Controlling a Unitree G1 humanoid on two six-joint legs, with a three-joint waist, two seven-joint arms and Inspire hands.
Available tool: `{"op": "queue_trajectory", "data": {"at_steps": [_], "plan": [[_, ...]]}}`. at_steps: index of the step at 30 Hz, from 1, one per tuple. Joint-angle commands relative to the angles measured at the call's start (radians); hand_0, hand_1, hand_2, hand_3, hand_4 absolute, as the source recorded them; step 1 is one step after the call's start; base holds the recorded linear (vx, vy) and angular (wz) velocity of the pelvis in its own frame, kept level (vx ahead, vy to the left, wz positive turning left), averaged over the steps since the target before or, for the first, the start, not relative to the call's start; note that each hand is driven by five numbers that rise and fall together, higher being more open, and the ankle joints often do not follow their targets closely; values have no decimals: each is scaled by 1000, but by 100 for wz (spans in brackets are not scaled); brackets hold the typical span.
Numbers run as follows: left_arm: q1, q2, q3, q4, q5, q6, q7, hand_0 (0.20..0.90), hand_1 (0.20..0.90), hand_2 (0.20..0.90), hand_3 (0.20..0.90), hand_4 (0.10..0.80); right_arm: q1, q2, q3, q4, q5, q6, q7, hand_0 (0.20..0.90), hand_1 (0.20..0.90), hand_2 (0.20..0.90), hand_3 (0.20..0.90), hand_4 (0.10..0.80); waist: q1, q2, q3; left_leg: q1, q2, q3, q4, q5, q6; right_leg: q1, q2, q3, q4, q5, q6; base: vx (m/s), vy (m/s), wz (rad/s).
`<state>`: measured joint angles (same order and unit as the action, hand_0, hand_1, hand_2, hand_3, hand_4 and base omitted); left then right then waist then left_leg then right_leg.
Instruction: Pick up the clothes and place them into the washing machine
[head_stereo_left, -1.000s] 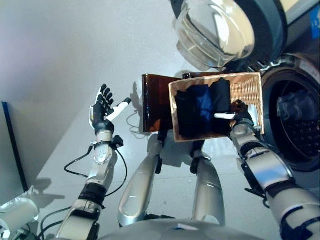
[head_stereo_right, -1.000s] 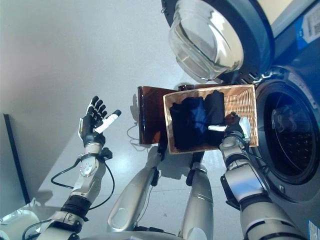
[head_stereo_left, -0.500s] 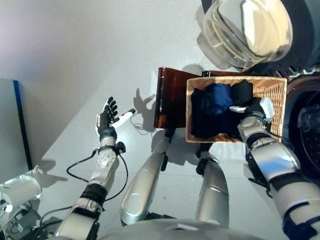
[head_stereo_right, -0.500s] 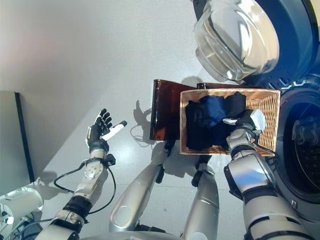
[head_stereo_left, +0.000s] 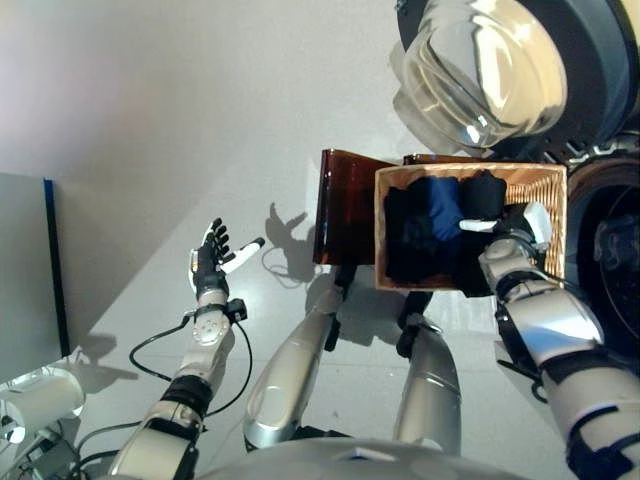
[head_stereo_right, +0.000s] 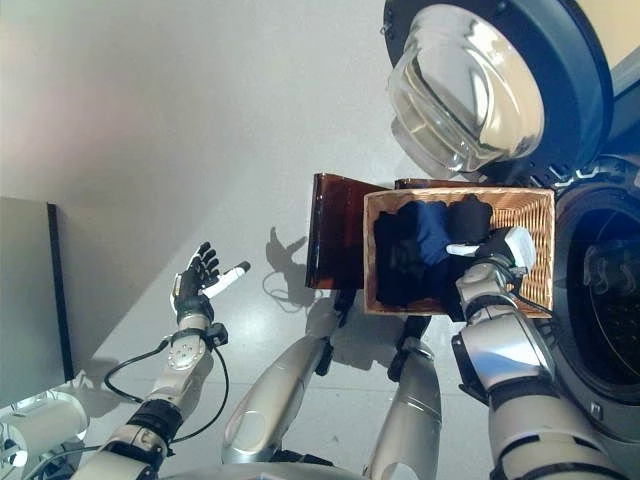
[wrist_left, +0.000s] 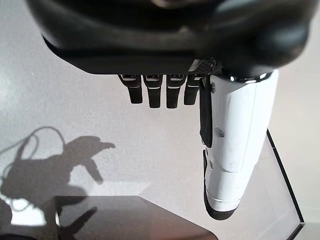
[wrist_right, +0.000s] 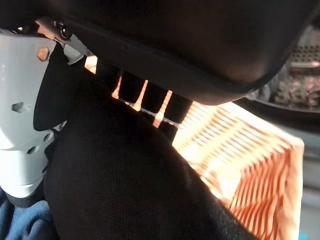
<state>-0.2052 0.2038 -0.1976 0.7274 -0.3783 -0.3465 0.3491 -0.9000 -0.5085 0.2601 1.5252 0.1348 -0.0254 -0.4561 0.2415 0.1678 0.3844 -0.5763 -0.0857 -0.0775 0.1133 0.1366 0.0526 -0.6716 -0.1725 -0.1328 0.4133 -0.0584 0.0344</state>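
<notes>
A rectangular woven wicker basket (head_stereo_left: 552, 185) is seen sitting on a dark brown glossy stand (head_stereo_left: 345, 205), with the front-loading washing machine's open drum (head_stereo_right: 608, 300) just beside it at about 3 o'clock and the round glass door (head_stereo_left: 490, 62) swung open at roughly 12 o'clock from the basket. The clothes are all inside the basket: a black garment (head_stereo_left: 405, 235) on the 9 o'clock side, a dark blue garment (head_stereo_left: 438, 200) in the middle, and another black piece (head_stereo_left: 484, 190) toward 1 o'clock, so about three items can be counted, though it can't be told for sure where one ends and the next starts. The right robot hand (head_stereo_left: 515, 228) is pushed down among the fabric at the basket's 3 o'clock end; in the right wrist view black cloth is bunched against the palm with the white thumb (wrist_right: 22, 130) beside it, and the fingers have just closed on it, so the cloth is gripped. The left robot hand (head_stereo_left: 208, 262) is held out over the floor at 9 o'clock, well apart from everything, fingers spread and empty. The clothes are judged soft, light and floppy, nothing fragile, so a bunched fold near the top of the pile would be best taken, since trailing ends will likely drag other pieces along.
</notes>
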Motion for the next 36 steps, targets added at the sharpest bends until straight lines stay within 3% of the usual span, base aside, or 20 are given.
{"op": "queue_trajectory", "data": {"at_steps": [1,6,12,16,20,25,29,31,36], "plan": [[26,28,52,52,1,-42,-4,900,900,900,900,800,36,-104,-19,-40,89,-81,-22,200,200,200,200,300,-25,-17,-66,-23,-24,42,35,-85,-54,164,-49,63,-226,95,42,8,-14,-19],[37,32,56,76,-3,-47,-18,900,900,900,900,800,105,-125,-114,-91,204,-137,2,200,200,200,200,300,-43,-20,-90,4,-22,54,13,-85,-53,190,-53,72,-266,112,50,12,-8,-17],[46,28,59,106,-20,-63,-30,900,900,900,900,800,201,-54,-256,-195,459,-253,50,200,200,200,200,300,-78,-21,-103,19,-15,74,5,-90,-49,191,-50,95,-288,124,54,-6,2,-16],[39,11,46,133,-46,-78,-37,900,900,900,900,800,229,49,-335,-226,638,-327,68,200,200,200,200,300,-91,-2,-107,21,-13,82,-2,-88,-50,184,-49,106,-294,124,53,-18,13,-11],[22,8,43,156,-58,-92,-33,900,900,900,900,800,245,102,-306,-262,646,-342,73,200,200,200,200,300,-97,4,-106,18,-10,85,-5,-81,-52,180,-47,108,-298,127,51,-10,0,-6],[14,-6,40,160,-88,-113,-16,900,900,900,900,800,292,242,-353,-401,846,-453,122,200,200,200,200,300,-112,15,-98,23,-10,82,-9,-80,-54,174,-41,109,-286,117,48,0,0,0],[38,-28,21,141,-110,-134,-15,900,900,900,900,800,285,342,-460,-486,1042,-578,170,200,200,200,200,300,-111,40,-95,25,-16,83,-15,-83,-52,175,-45,112,-285,110,50,11,21,0],[46,-38,-13,135,-128,-136,-32,900,900,900,900,800,248,357,-533,-459,1130,-637,161,200,200,200,200,300,-106,63,-101,29,-23,84,-17,-85,-49,178,-49,118,-286,104,52,39,70,-7],[49,-42,-34,147,-141,-141,-48,900,900,900,900,800,226,324,-583,-448,1122,-648,127,200,200,200,200,300,-104,83,-113,31,-25,88,-17,-90,-50,179,-54,125,-286,100,54,24,38,-1]]}}
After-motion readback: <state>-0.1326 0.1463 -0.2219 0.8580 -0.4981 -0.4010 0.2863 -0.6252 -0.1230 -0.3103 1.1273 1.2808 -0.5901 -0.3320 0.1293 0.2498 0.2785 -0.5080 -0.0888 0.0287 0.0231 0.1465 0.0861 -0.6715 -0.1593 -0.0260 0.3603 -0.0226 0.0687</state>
